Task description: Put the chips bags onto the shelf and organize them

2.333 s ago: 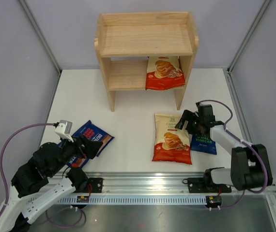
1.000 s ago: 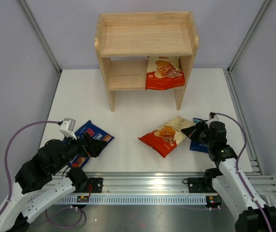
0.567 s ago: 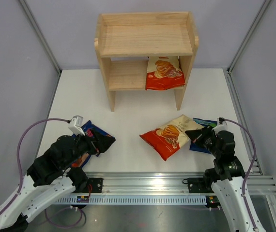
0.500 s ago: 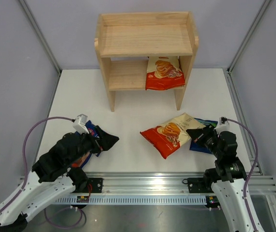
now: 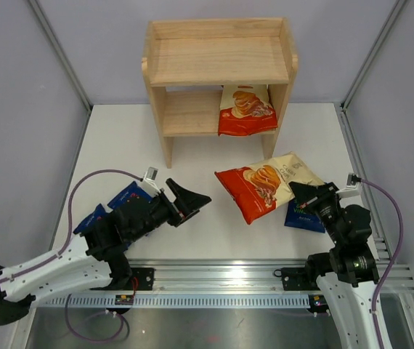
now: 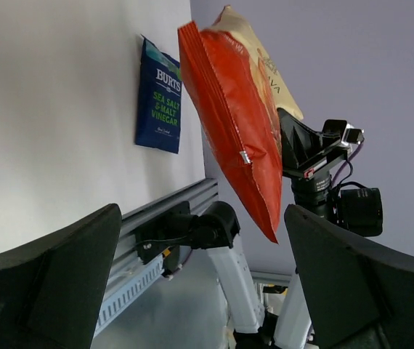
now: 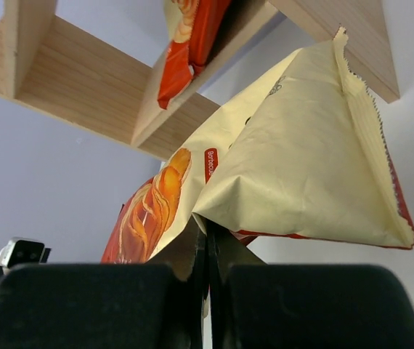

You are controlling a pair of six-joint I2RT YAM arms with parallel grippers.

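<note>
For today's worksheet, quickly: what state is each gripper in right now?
Left gripper: open, holding nothing.
Right gripper: shut on the Cassava bag, lifted off the table.

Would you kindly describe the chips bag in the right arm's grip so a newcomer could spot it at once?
From the wooden shelf at the back of the table, come forward past its right side panel. A cream-and-red-orange chips bag hangs tilted there, pinched by the right tool. Its twin sits on the lower tier; the neighbouring bag on the table is dark blue.
</note>
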